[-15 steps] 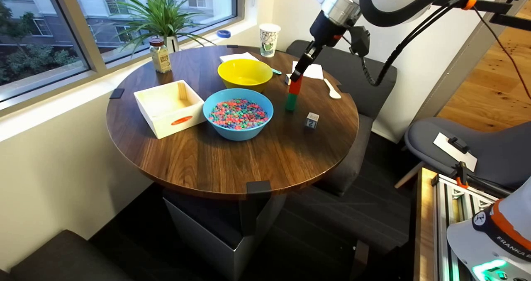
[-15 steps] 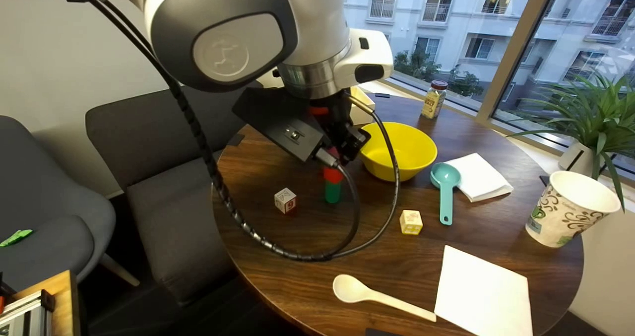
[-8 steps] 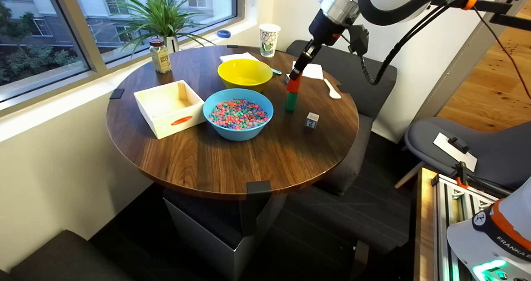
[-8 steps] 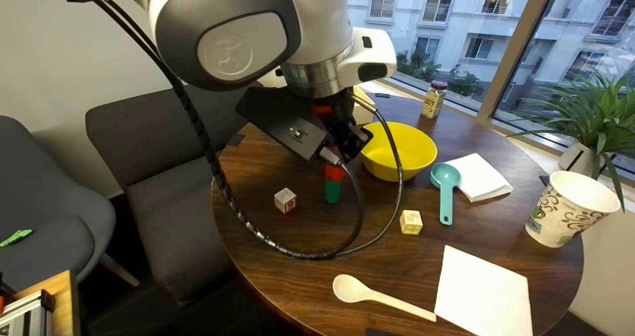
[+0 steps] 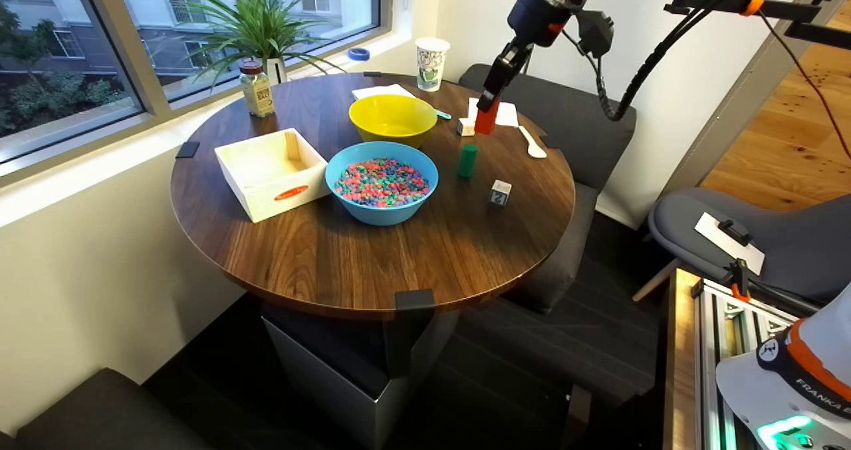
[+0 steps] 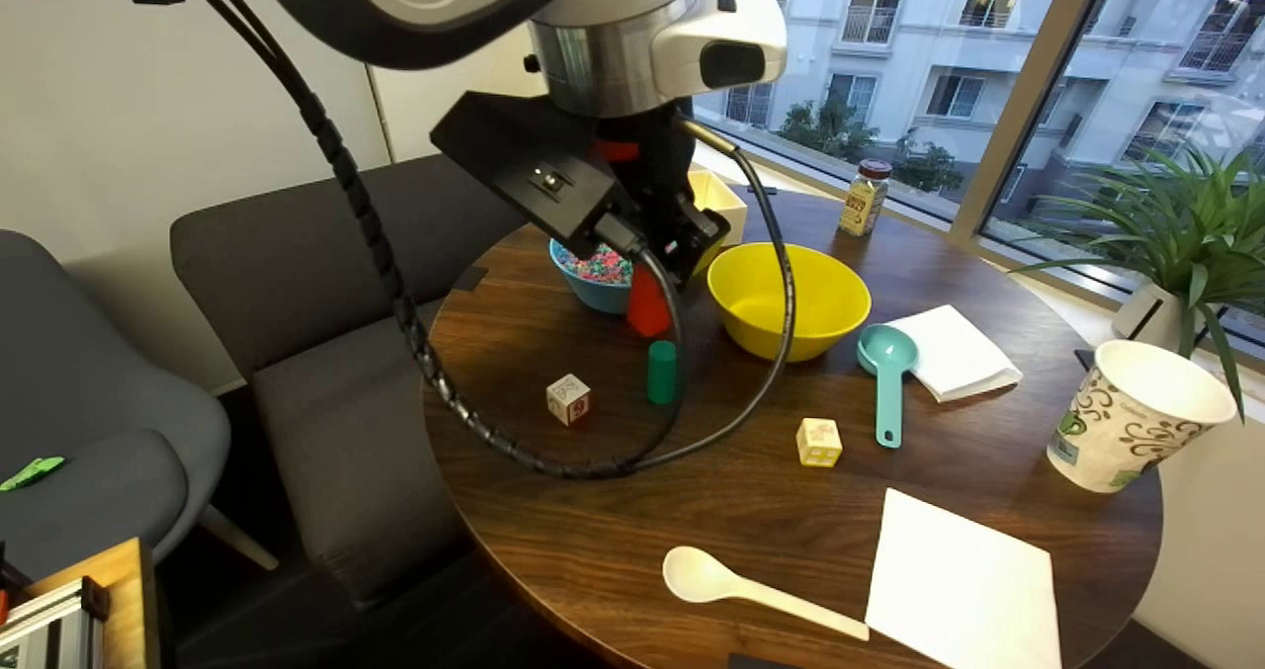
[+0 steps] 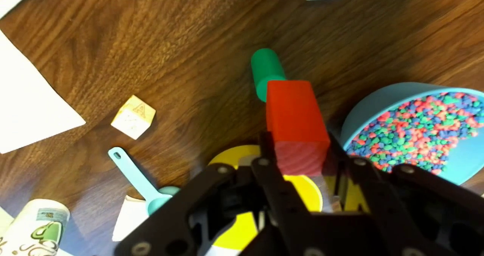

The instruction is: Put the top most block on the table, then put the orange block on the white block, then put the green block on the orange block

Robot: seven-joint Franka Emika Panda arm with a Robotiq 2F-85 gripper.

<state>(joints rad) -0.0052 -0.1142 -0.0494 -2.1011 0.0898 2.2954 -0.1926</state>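
The claw [image 7: 298, 150] grips the orange block [image 7: 297, 110] aloft. The green block [image 5: 467, 161] stands upright, well inside the edge of the tabletop [image 5: 352, 257].

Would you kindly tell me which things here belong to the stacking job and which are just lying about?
Job:
orange-red block, in the gripper
green block
table
red-marked cube or yellow-marked cube, as the white one (unclear which)

Lying about:
yellow bowl
blue bowl
box
cup
spoon
scoop
jar
plant
napkins
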